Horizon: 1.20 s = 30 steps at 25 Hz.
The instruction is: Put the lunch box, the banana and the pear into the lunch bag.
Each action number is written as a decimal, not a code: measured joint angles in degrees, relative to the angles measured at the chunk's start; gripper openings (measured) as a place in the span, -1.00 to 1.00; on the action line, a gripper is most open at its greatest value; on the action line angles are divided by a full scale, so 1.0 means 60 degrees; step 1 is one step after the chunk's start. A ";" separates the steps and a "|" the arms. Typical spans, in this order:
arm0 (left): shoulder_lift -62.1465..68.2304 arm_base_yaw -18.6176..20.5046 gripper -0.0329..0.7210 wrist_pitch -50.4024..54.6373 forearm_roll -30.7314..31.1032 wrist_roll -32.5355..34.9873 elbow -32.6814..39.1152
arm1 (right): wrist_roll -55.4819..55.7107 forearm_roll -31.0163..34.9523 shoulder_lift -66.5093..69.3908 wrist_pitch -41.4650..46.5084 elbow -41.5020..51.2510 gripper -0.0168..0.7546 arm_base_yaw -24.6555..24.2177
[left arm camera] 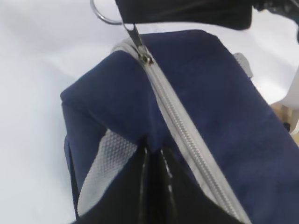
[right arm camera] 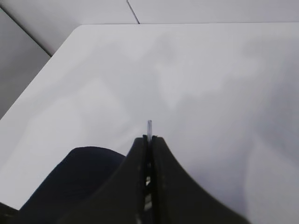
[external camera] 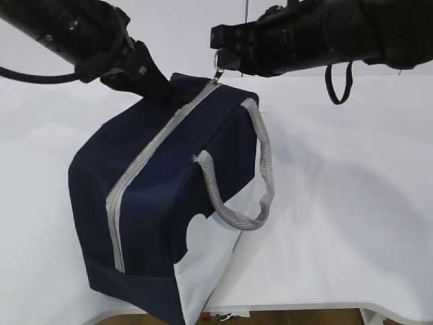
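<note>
1. Lunch bag (external camera: 169,203) is held up by the grippers over the white bench (external camera: 352,203), left of centre in the exterior view, tilted with one lower corner toward the camera.
2. Bag body is navy-blue fabric with a white side panel (external camera: 210,264) on the face turned to the right.
3. Grey zipper (external camera: 145,159) runs along the top and down the near end; it is fully zipped, teeth meeting along the whole visible length.
4. Zipper slider sits at the far end of the top, with the ring pull (left arm camera: 105,14) rising from it.
5. Grey webbing handle (external camera: 260,176) hangs in a loop over the right side of the bag.
6. Left gripper (left arm camera: 154,163) sits at the far-left top corner of the bag. Its fingers (left arm camera: 135,191) are pressed together on the navy fabric beside the zipper, pinching a fold of it.
7. Silver-grey textured material shows just left of the left fingers in the left wrist view.
8. Right gripper (right arm camera: 149,140) hovers above the far end of the bag top. Its fingers (right arm camera: 170,186) are pressed together on the ring pull; a thin sliver of metal projects from between their tips.
9. Banana, pear and lunch box are in none of the three views.
</note>
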 joint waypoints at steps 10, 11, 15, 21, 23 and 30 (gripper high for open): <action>-0.0381 0.0000 -0.91 0.0357 0.0200 0.0164 0.0000 | 0.0000 0.0024 0.0089 0.0149 0.0000 -0.98 -0.0608; -0.0434 0.0000 -0.92 0.0334 0.0241 0.0164 0.0000 | 0.0000 0.0040 0.0108 0.0258 0.0000 -0.98 -0.0702; -0.0736 0.0000 -0.92 0.0368 0.0402 0.0180 0.0000 | 0.0000 0.0083 0.0486 0.0591 -0.0016 -0.98 -0.1052; -0.1143 0.0000 -0.92 0.0516 0.0555 0.0200 0.0018 | 0.0000 0.0104 0.1184 0.0607 -0.0034 -0.98 -0.1215; -0.1217 0.0000 -0.92 0.0472 0.0601 0.0200 0.0018 | 0.0000 0.0103 0.1379 0.0673 -0.0054 -0.98 -0.1215; -0.1232 0.0000 -0.92 0.0411 0.0699 0.0200 0.0032 | 0.0000 0.0126 0.1546 0.0985 -0.0118 -0.98 -0.1236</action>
